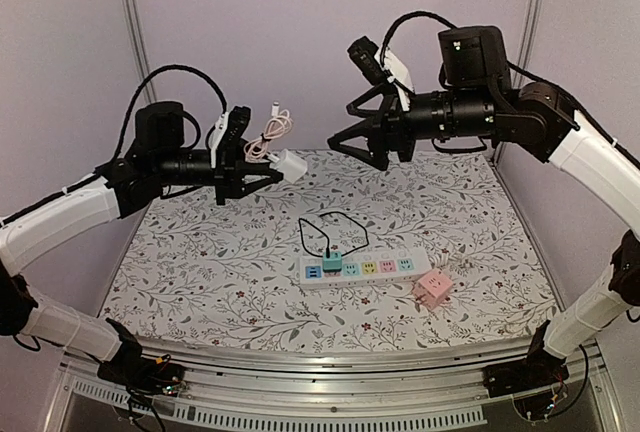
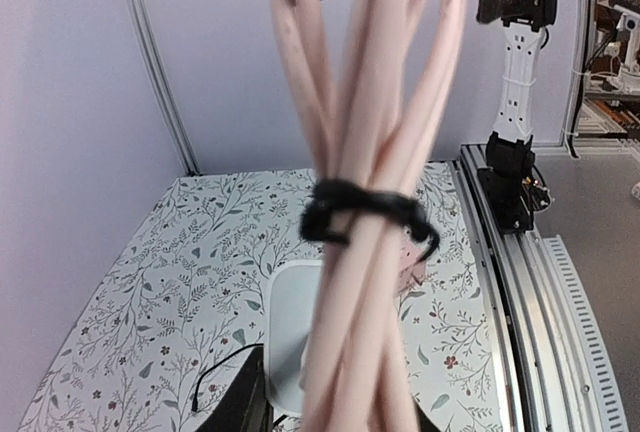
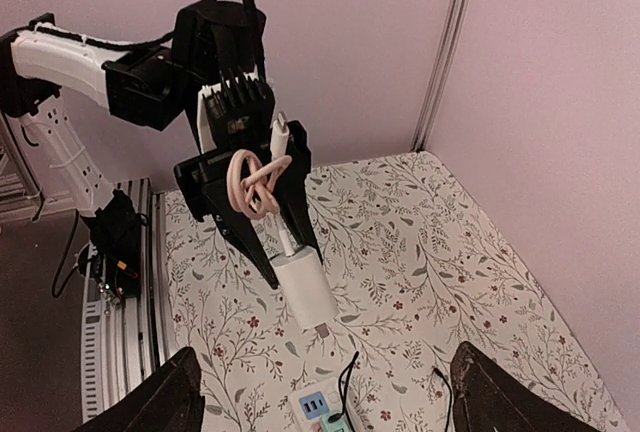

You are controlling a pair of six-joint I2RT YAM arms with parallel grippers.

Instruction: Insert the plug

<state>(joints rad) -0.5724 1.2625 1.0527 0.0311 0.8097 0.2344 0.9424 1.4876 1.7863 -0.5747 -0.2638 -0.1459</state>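
Your white plug (image 1: 291, 165) hangs in mid-air left of centre in the top view. The left tool (image 1: 270, 169) is closed on its body, and the pink cable (image 1: 268, 137) is coiled just above.

The right wrist view shows you the plug (image 3: 303, 287) hanging long end down, slightly tilted, below the dark fingers. In the left wrist view the cable fills the middle of the frame, bound by a black tie (image 2: 365, 217), and hides most of the plug.

The right tool (image 1: 358, 152) hangs at upper centre of the top view, jaws spread wide and holding nothing. It faces the plug with a gap between them.

On the floral bench (image 1: 200, 262), the power strip (image 1: 360, 269) lies at lower centre. A teal plug (image 1: 331, 259) sits in its left end, and a black lead (image 1: 335, 224) loops behind it. A pink adapter (image 1: 434, 289) rests just beside the strip's right end.

Pale lilac walls close the back and both sides. A metal rail (image 1: 330, 372) runs along the bench's lower edge. Both tools are well above the bench.
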